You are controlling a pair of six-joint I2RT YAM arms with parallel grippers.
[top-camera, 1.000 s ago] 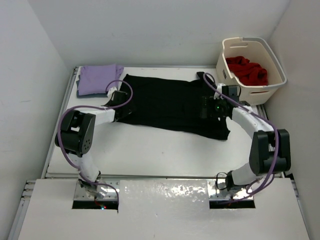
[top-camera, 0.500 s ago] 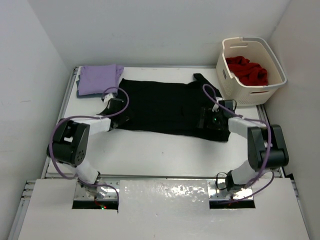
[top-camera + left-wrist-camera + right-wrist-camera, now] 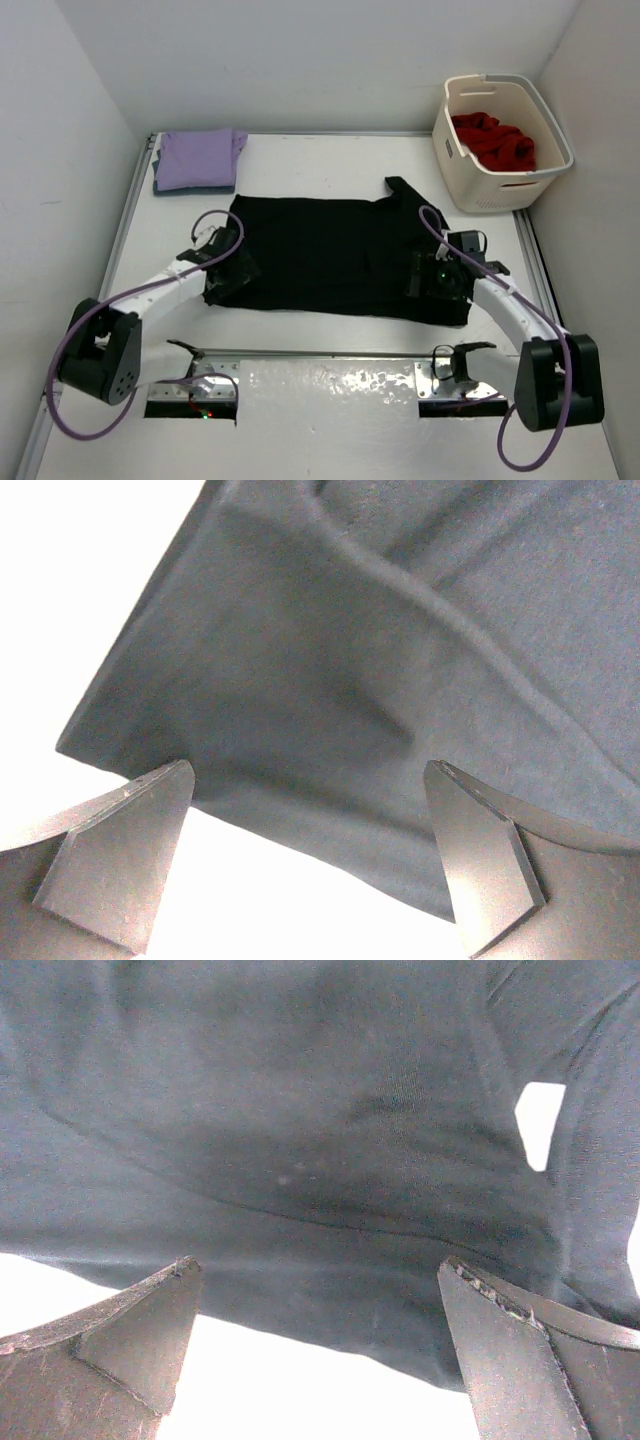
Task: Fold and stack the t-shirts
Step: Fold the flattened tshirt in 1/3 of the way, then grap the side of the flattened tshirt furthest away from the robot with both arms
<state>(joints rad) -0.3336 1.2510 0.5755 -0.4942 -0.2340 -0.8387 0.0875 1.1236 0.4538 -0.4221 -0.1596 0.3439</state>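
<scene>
A black t-shirt (image 3: 330, 255) lies spread flat across the middle of the table, one sleeve pointing toward the basket. My left gripper (image 3: 226, 277) is over its near left corner, my right gripper (image 3: 431, 282) over its near right corner. In the left wrist view the gripper (image 3: 310, 780) stands open, with the shirt's hem (image 3: 300, 820) running between the fingers. The right wrist view shows that gripper (image 3: 320, 1265) open the same way over the dark cloth (image 3: 330, 1160). A folded lavender shirt (image 3: 198, 157) rests on a teal-blue one (image 3: 180, 187) at the far left. A red shirt (image 3: 493, 140) is bunched in the basket.
The cream laundry basket (image 3: 505, 190) stands at the far right corner. White walls close in the table on the left, back and right. A raised metal rail (image 3: 320, 355) runs along the near edge by the arm bases.
Both arms have drawn back toward the near edge, and the black shirt has slid that way with them, away from the lavender stack. Both grippers stayed open.
</scene>
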